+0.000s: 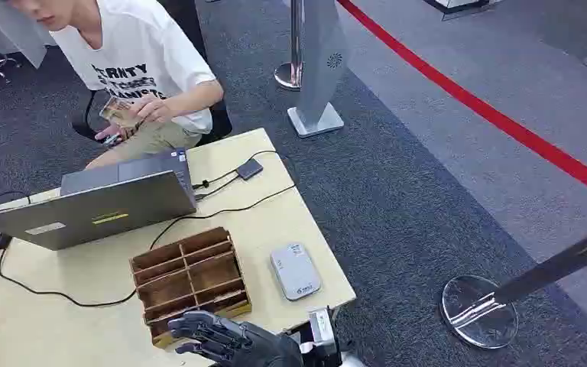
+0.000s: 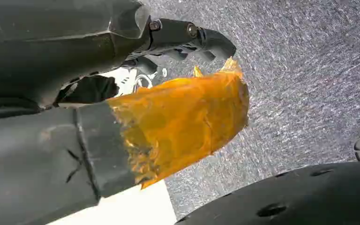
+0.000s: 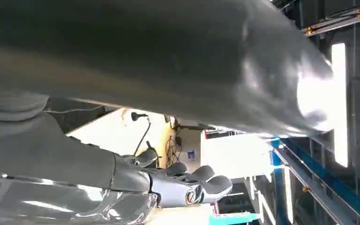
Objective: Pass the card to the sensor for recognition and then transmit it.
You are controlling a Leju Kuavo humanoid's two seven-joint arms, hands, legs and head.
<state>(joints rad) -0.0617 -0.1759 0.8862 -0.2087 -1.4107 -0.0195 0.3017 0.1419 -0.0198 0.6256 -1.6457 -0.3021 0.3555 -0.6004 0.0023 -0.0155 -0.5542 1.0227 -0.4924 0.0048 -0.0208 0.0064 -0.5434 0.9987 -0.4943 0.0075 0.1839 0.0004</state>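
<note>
I see a pale tabletop (image 1: pixel 84 306) on grey carpet (image 1: pixel 397 199). An open grey laptop (image 1: pixel 95 206) sits at its far-left part, lid turned toward me. A black cable (image 1: pixel 222 212) runs across the tabletop toward a small dark adapter (image 1: pixel 249 169) near the far edge. A wooden divided organizer (image 1: pixel 189 277) sits near the front edge. Behind the tabletop I note a seated person in a white printed shirt (image 1: pixel 141 61), both hands held near the lap. Further back stands a grey panel on a flat base (image 1: pixel 317 69), with a chrome post (image 1: pixel 294 46) beside it. A red barrier belt hangs above the floor diagonally. At right, a round stanchion base (image 1: pixel 478 310).
</note>
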